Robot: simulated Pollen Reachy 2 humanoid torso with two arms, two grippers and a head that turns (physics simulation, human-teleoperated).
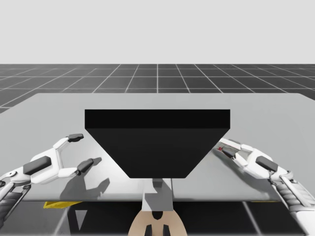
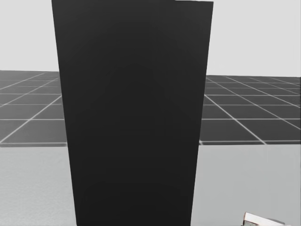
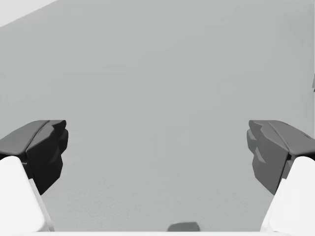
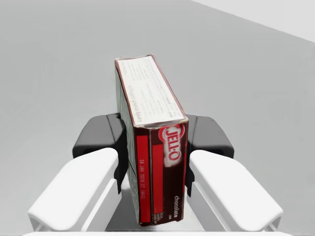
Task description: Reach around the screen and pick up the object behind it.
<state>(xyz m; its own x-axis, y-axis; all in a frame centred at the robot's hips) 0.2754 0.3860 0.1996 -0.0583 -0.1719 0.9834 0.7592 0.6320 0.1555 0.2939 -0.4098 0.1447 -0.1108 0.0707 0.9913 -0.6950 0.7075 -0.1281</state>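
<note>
Squarely in the way: a tall black screen (image 1: 157, 142), flat and matte, upright on the smooth grey surface (image 1: 59, 113). Blocks most of the head view. Right jaws clamped on a slim dark-red box (image 4: 153, 162), dark pads (image 4: 101, 135) pressed against its two broad faces, just beside the screen's right edge. Cardboard, rectangular, with a white printed panel on its upper side. Left jaws spread wide over bare surface left of the screen, holding nothing. Beyond, a dark gridded floor (image 1: 157, 78).

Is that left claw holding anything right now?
No, my left gripper is open, its two fingers wide apart with just the table surface between them.
</note>
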